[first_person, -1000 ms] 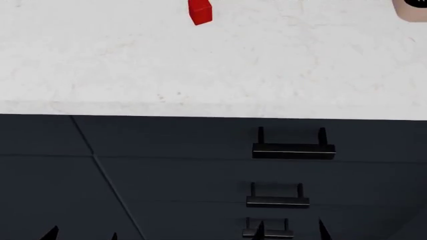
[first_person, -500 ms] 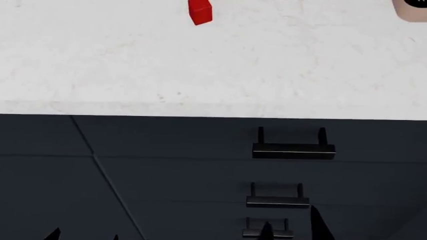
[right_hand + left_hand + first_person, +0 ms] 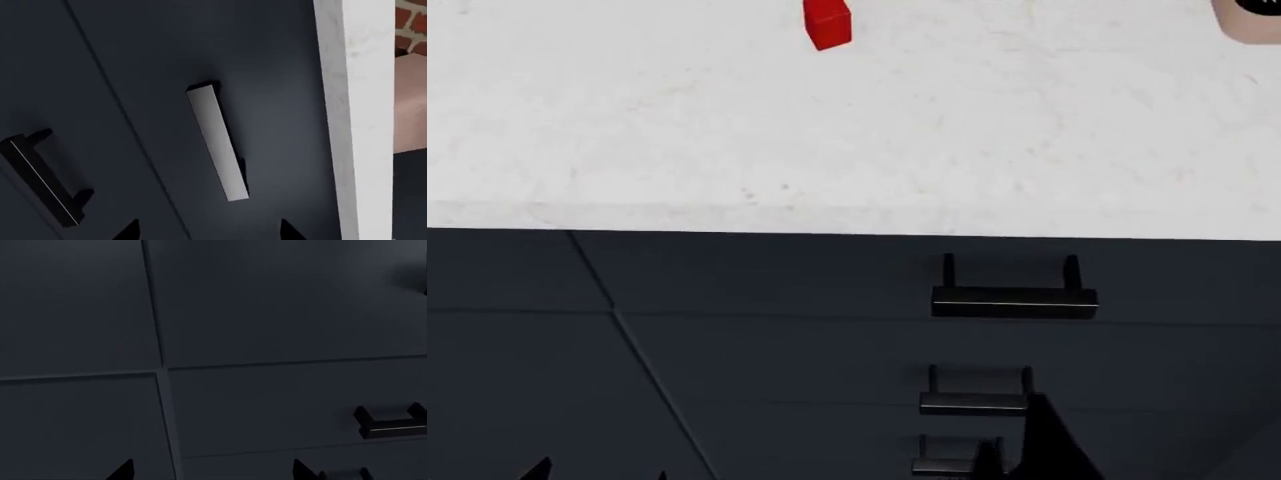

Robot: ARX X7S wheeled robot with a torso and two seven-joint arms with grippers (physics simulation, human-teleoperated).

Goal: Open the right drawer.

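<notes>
White stone table tops a dark cabinet, all fronts flush, so I judge nothing opened yet. Below its edge, my left claw shows only spread tips. Right of it sits the right drawer, handle ungripped, my right claw spread just below that handle.

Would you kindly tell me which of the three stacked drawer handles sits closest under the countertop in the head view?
The top handle, just below the white countertop. It shows largest and fully clear; the middle handle and bottom handle sit lower, beside the right pincer.
</notes>
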